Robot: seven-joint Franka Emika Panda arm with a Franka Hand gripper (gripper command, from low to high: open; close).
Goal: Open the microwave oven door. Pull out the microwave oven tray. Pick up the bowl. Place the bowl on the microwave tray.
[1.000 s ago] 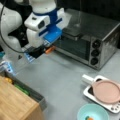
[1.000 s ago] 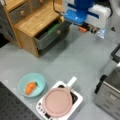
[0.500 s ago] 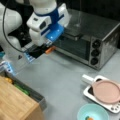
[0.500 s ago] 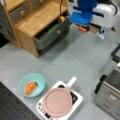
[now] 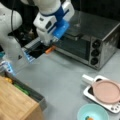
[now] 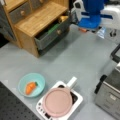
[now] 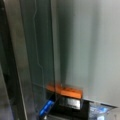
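The silver oven (image 5: 100, 37) stands at the right in a front view, and its dark glass door (image 5: 73, 48) is upright on the front. I cannot tell whether the door is ajar. My gripper (image 5: 50, 49) hangs at the door's left end, well above the table. In the wrist view the door glass (image 7: 37, 50) and its metal frame run along the left, right beside the gripper (image 7: 65, 91). The gripper (image 6: 83, 30) holds nothing that I can see. The teal bowl (image 5: 92, 113) (image 6: 31, 85) with the orange food sits apart on the table. The black tray is hidden.
A pink pan (image 5: 106, 91) (image 6: 57, 102) lies on a white stove next to the bowl. A wooden cabinet (image 6: 37, 22) (image 5: 15, 102) has an open grey drawer (image 6: 50, 35) holding green and yellow items. Bare grey table lies between the cabinet and the oven.
The arm has shifted slightly along the oven's left front. The bowl, the pan and the cabinet have not moved.
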